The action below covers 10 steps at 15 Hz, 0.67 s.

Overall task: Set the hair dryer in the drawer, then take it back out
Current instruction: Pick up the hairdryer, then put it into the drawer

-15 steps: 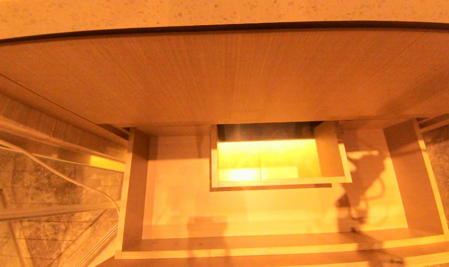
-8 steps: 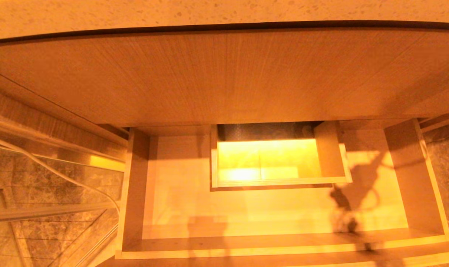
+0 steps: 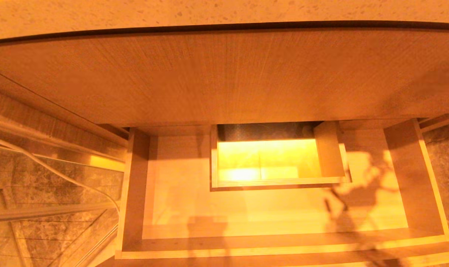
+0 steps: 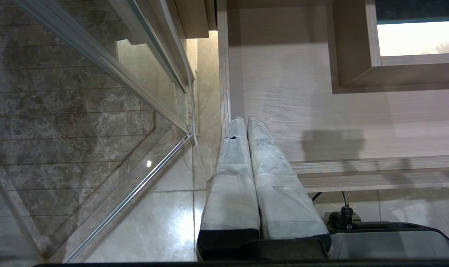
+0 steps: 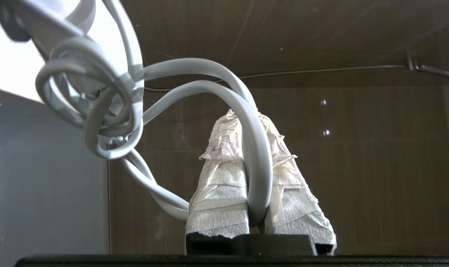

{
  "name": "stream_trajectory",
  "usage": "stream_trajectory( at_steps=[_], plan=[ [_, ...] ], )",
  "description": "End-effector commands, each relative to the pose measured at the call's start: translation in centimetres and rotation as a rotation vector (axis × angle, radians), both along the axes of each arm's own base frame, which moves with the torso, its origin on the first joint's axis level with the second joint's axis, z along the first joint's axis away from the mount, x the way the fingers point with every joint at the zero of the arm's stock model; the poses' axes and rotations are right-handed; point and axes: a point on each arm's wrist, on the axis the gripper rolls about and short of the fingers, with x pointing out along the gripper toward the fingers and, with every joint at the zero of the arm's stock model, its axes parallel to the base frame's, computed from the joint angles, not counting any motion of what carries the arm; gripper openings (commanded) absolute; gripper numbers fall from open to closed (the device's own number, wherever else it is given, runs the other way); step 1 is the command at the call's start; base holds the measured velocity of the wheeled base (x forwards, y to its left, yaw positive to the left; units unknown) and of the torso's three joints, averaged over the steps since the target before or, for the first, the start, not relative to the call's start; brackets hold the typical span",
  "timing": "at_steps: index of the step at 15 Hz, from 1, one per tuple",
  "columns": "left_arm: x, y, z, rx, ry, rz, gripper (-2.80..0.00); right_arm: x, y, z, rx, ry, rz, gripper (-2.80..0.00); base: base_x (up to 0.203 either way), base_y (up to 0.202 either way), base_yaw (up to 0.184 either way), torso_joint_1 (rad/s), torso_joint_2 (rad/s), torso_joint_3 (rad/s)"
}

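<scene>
Drawer [image 3: 180,207] of light wood grain stands pulled open, its boxed cut-out [image 3: 280,181] near the back. Right gripper [image 5: 252,122], taped fingers [image 5: 220,193] clamped on the hair dryer's [image 5: 61,22] looped white cord [image 5: 254,148], dangles the white body beyond and beside its fingertips. Left gripper [image 4: 243,122] hangs parked, fingers pressed together, beside the drawer's corner.
</scene>
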Motion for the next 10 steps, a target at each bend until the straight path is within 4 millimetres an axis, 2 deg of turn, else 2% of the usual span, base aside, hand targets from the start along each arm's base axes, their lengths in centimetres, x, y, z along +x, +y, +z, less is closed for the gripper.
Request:
stream_trajectory(
  at_steps=[1, 4, 7, 10],
  plan=[
    [0.0, 0.0, 0.0, 0.000, 0.000, 0.000, -2.80, -3.1, 1.0, -0.3, -0.021, -0.061, -0.006, -2.80, 0.000, 0.000, 0.000, 0.000, 0.00, 0.000],
    [0.0, 0.0, 0.0, 0.000, 0.000, 0.000, -2.80, -6.7, 2.0, -1.2, -0.031, -0.121, 0.001, -2.80, 0.000, 0.000, 0.000, 0.000, 0.00, 0.000],
    [0.0, 0.0, 0.0, 0.000, 0.000, 0.000, -2.80, -9.8, 2.9, -3.0, -0.017, -0.177, 0.054, -2.80, 0.000, 0.000, 0.000, 0.000, 0.00, 0.000],
    [0.0, 0.0, 0.0, 0.000, 0.000, 0.000, -2.80, -12.1, 3.5, -4.7, -0.015, -0.187, 0.066, -2.80, 0.000, 0.000, 0.000, 0.000, 0.00, 0.000]
  ],
)
